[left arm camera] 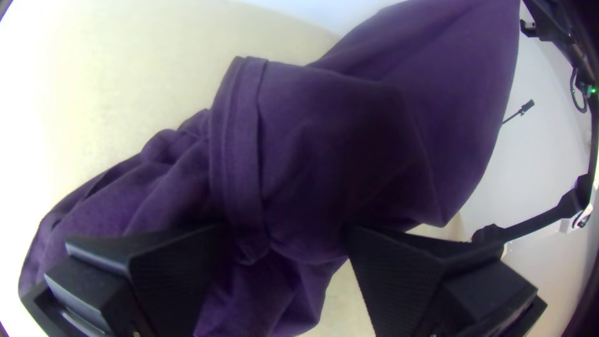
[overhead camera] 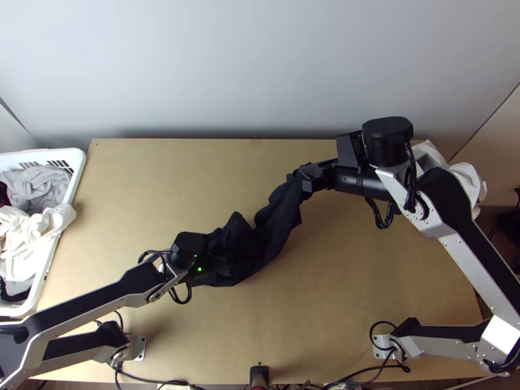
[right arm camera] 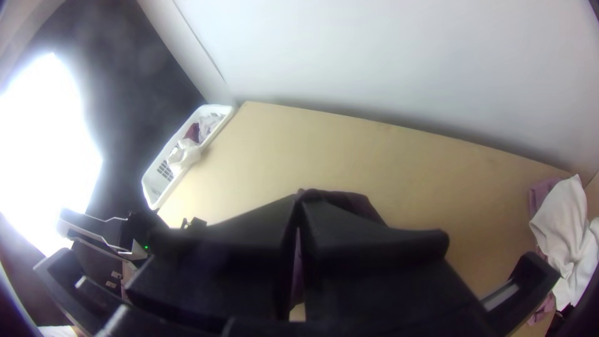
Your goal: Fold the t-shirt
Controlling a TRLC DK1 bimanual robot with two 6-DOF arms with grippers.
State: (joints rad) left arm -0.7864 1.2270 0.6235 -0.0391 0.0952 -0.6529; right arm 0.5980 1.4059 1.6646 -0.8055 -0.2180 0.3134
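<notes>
The dark t-shirt (overhead camera: 276, 224) lies bunched on the table in the top view, one end lifted in a narrow drape toward the right gripper (overhead camera: 308, 179). That gripper (right arm camera: 298, 209) is shut on the raised end in the right wrist view, with dark cloth (right arm camera: 349, 203) behind its fingers. Over the bunched lower part is the left gripper (overhead camera: 221, 263). In the left wrist view the cloth (left arm camera: 324, 143) looks purple with a seamed band; the left gripper (left arm camera: 284, 240) stands open there, its fingers apart with folds between and beneath them.
A white basket (overhead camera: 60, 224) of mixed clothes stands at the table's left edge. White cloth (overhead camera: 465, 175) lies at the back right, behind the right arm. The light wooden table (overhead camera: 162, 175) is bordered by a pale wall. A small black device (overhead camera: 259, 376) and cables are at the near edge.
</notes>
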